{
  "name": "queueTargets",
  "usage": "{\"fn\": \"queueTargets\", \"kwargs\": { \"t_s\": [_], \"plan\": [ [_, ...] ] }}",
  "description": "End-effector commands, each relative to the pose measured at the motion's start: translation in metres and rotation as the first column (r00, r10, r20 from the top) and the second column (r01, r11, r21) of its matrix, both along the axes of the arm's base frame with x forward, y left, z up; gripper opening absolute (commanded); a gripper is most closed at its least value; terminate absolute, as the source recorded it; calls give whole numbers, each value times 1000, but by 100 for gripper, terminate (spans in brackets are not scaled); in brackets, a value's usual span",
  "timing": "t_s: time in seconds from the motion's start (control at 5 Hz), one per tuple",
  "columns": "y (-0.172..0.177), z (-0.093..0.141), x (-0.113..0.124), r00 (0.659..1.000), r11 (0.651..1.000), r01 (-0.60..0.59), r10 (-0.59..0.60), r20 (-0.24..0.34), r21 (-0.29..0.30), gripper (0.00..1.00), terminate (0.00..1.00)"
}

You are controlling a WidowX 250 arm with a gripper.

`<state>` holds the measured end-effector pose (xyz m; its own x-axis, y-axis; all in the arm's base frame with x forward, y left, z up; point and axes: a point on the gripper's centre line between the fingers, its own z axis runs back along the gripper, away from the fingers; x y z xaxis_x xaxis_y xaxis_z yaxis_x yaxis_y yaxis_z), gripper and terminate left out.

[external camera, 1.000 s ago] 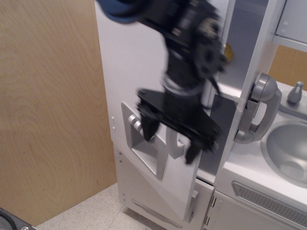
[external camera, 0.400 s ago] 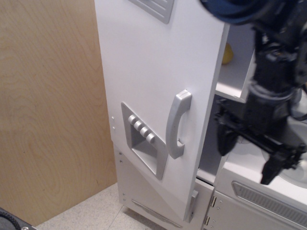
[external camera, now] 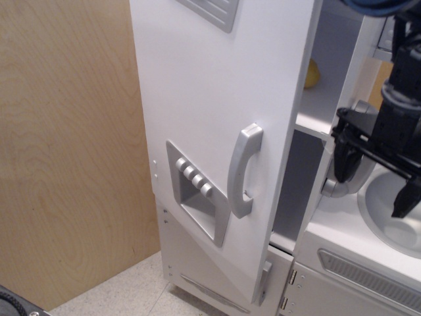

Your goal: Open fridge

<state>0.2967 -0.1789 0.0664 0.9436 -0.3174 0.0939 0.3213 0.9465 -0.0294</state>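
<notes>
The fridge (external camera: 197,99) is a tall white toy cabinet. Its large door stands swung open toward me, with a silver vertical handle (external camera: 242,170) and a grey recessed dispenser panel (external camera: 196,191) with small buttons. A white shelf (external camera: 314,118) shows inside, with a yellow object (external camera: 312,74) at the back. My black gripper (external camera: 375,178) is at the right, apart from the door, over the sink unit. Its fingers (external camera: 344,158) are spread and hold nothing.
A grey sink bowl (external camera: 395,217) sits in the white counter at right, with a silver curved handle (external camera: 352,178) on the cabinet frame beside it. A smaller lower door with a short silver handle (external camera: 264,276) is below. A wooden wall (external camera: 66,151) stands at left.
My gripper has moved from in front of the door handle to the right, away from the door, and now hangs over the sink. The door has not moved.
</notes>
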Motion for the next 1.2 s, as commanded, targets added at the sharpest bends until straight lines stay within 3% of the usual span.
{"fn": "queueTargets", "kwargs": {
  "t_s": [0.0,0.4,1.0],
  "plan": [
    [40,23,-3,995,997,-67,63,76,44,100,0],
    [83,28,-25,984,983,-153,142,107,101,100,0],
    [161,33,-69,981,977,-182,173,92,108,100,0]
  ]
}}
